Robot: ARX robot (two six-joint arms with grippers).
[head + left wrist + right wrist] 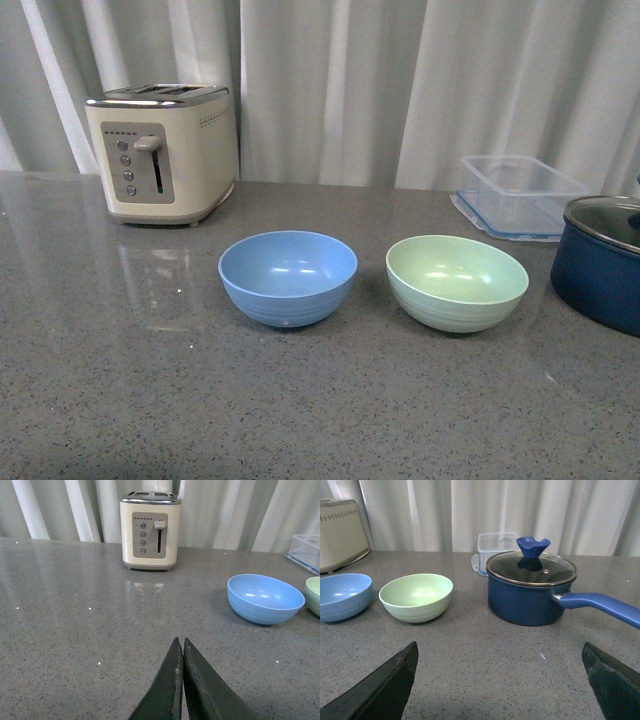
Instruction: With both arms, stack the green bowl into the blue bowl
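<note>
The blue bowl (287, 277) and the green bowl (457, 282) stand side by side on the grey counter, both upright and empty, the blue one on the left. Neither arm shows in the front view. In the left wrist view my left gripper (180, 641) is shut and empty, low over the counter, with the blue bowl (265, 598) ahead of it and an edge of the green bowl (314, 595) beyond. In the right wrist view my right gripper (500, 652) is open wide and empty, short of the green bowl (416, 597) and blue bowl (342, 596).
A cream toaster (165, 152) stands at the back left. A clear plastic container (520, 195) sits at the back right. A dark navy pot with glass lid (605, 260) stands right of the green bowl; its long handle (600, 605) sticks out sideways.
</note>
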